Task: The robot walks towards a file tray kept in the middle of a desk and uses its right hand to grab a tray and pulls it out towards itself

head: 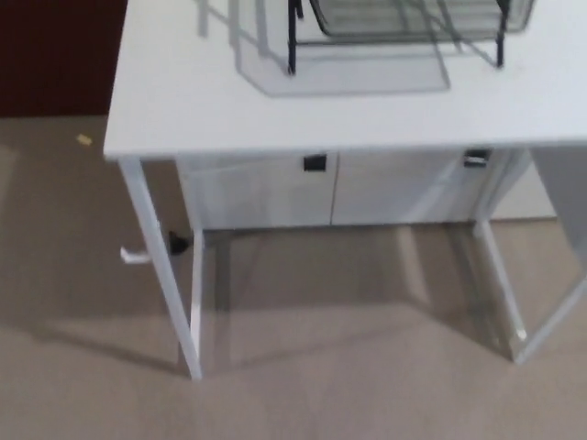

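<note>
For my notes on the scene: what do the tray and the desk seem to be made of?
Tray: probably black wire mesh on a thin metal frame; the desk shows through its grid. Desk: smooth matt white top, perhaps laminate or painted board, on thin white legs that look like painted metal.

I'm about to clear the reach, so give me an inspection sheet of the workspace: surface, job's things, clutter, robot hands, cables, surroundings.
Surface: white desk, top bare apart from the tray and its shadow.
Job's things: black mesh file tray at the far edge of the desk, cut off by the top of the picture; upper tiers not visible.
Clutter: small yellowish scrap on the floor left of the desk.
Robot hands: neither robot hand in view.
Cables: nothing seen.
Surroundings: white cabinet with dark handles behind the desk legs; beige floor; dark wall at upper left.
</note>
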